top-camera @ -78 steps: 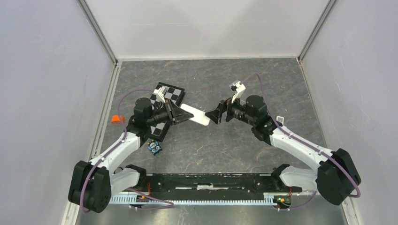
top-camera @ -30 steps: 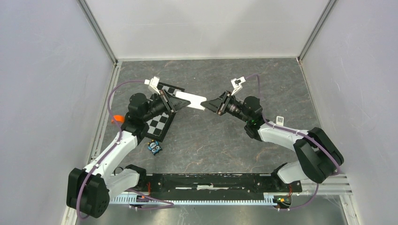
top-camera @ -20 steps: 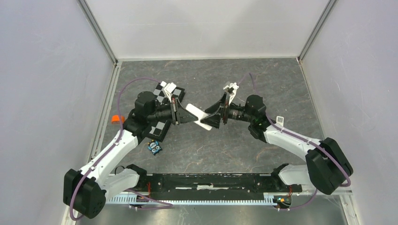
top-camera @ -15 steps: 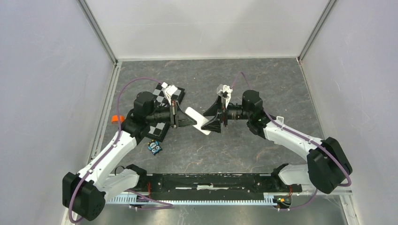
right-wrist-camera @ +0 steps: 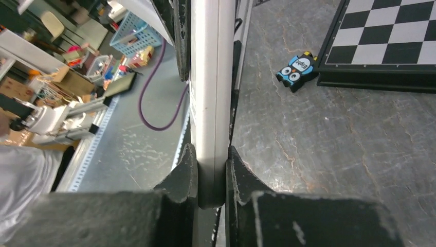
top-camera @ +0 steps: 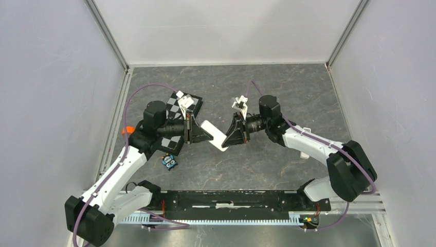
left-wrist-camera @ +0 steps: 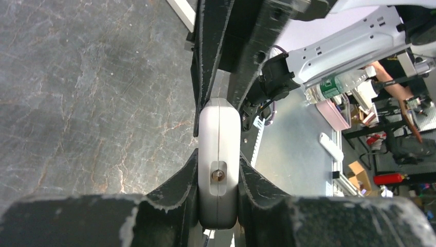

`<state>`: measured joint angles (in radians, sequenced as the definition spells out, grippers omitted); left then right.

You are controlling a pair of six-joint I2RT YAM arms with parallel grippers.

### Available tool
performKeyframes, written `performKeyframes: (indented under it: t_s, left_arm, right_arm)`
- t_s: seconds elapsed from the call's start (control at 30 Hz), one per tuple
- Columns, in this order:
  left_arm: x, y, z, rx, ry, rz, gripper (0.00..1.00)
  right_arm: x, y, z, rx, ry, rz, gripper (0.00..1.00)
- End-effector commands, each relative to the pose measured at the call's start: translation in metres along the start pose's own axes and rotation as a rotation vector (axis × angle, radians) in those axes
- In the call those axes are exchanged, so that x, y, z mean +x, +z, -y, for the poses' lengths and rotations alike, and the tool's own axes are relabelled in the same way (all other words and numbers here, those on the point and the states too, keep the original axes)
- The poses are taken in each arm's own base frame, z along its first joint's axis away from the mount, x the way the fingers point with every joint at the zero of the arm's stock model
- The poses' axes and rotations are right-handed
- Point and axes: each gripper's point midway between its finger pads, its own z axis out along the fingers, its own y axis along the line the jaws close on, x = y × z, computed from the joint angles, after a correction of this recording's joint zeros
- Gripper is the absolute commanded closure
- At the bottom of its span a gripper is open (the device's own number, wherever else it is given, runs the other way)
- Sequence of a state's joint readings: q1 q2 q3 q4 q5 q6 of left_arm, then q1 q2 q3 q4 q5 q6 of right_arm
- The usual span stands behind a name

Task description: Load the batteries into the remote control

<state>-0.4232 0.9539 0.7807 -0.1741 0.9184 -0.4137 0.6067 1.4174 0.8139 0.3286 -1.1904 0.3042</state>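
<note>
Gripping the remote control (top-camera: 215,135) from opposite ends, both hands held it in the air above the middle of the worktop (top-camera: 267,159), a little toward the left edge. The left hand (top-camera: 204,135) was closed on the end nearer the far-left corner, and the right hand (top-camera: 230,137) was closed on the other end, which pointed toward the near edge. In the top view the white bar lay slanted between them, with only a short stretch of it bare between the two sets of dark fingers.

From the left wrist the remote appeared edge-on. The left fingers (left-wrist-camera: 180,180) pressed against both of its broad faces. A small recess with a round metal part (left-wrist-camera: 218,175) sat in the face that looked at the camera. Beyond its rounded tip the right hand's fingers stood on either side of it.

From the right wrist the bar ran straight away from the camera, and the right fingers (right-wrist-camera: 181,175) were touching it on both sides.

Under the left arm, toward the left edge, a black-and-white chessboard (top-camera: 191,101) lay flat on the worktop, partly hidden by the arm. A small blue toy (top-camera: 169,161) with big eyes sat on the stone-patterned surface just beside the board's near corner, closer to the near edge. A small orange object (top-camera: 126,130) rested near the left edge beside the left arm.
</note>
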Motion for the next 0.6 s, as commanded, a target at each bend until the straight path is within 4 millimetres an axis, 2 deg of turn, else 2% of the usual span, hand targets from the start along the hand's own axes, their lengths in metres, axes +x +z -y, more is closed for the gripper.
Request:
performKeyframes:
  t_s: [0.0,0.03,0.07,0.1,0.17,0.2,0.27,0.37,0.47,0.57]
  left_arm:
    - [-0.016,-0.003,0.015,0.028,0.030,0.048,0.68]
    - [-0.017,-0.003,0.009,-0.003,0.025,0.060,0.54]
    - [-0.017,-0.004,0.005,-0.027,0.025,0.072,0.47]
    - [-0.017,-0.004,-0.001,-0.061,0.022,0.084,0.35]
    - [-0.017,-0.008,-0.014,-0.147,0.018,0.103,0.10]
    - [-0.017,-0.011,-0.021,-0.197,0.016,0.113,0.02]
    - [-0.022,-0.021,-0.045,-0.364,0.009,0.153,0.00]
    - [-0.025,-0.050,-0.085,-0.651,-0.032,0.217,0.00]
    - [-0.026,-0.061,-0.093,-0.735,-0.044,0.233,0.00]
    - [-0.025,-0.062,-0.091,-0.732,-0.051,0.224,0.00]
  right_arm:
    - [-0.030,0.006,0.005,0.018,-0.020,0.115,1.00]
    - [-0.034,0.007,0.007,0.024,-0.010,0.136,1.00]
    - [-0.037,0.007,0.007,0.030,0.011,0.154,1.00]
    - [-0.039,0.008,0.010,0.042,0.023,0.172,1.00]
    - [-0.041,0.007,0.022,0.102,0.052,0.202,1.00]
    - [-0.040,0.006,0.030,0.139,0.071,0.209,1.00]
    - [-0.030,0.001,0.057,0.269,0.115,0.200,1.00]
    - [0.003,-0.015,0.108,0.543,0.212,0.122,1.00]
    - [0.039,-0.035,0.145,0.765,0.303,0.056,1.00]
    - [0.066,-0.046,0.162,0.864,0.371,0.018,1.00]
